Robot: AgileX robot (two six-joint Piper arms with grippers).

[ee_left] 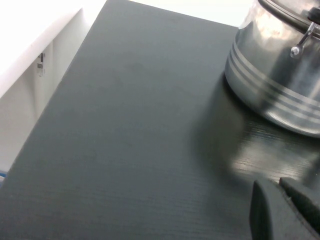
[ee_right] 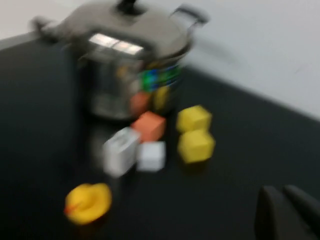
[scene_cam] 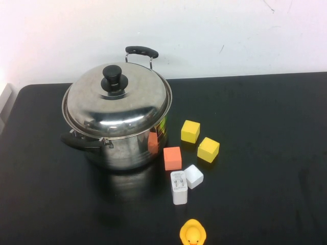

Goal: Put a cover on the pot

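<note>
The large shiny steel pot (scene_cam: 127,148) with two black side handles stands at the left back of the black table. The domed steel lid (scene_cam: 117,104) with its black knob (scene_cam: 113,77) sits on the pot's rim. Neither arm shows in the high view. In the left wrist view my left gripper (ee_left: 277,184) is shut and empty, high over the table, well apart from the pot's wall (ee_left: 270,75). In the right wrist view my right gripper (ee_right: 280,190) is shut and empty, far back from the pot (ee_right: 115,90) and the lid (ee_right: 125,25).
To the right of the pot lie two yellow blocks (scene_cam: 190,131) (scene_cam: 208,149), an orange block (scene_cam: 172,158), a small white block (scene_cam: 193,176) and a white charger (scene_cam: 179,187). A yellow rubber duck (scene_cam: 192,233) sits at the front edge.
</note>
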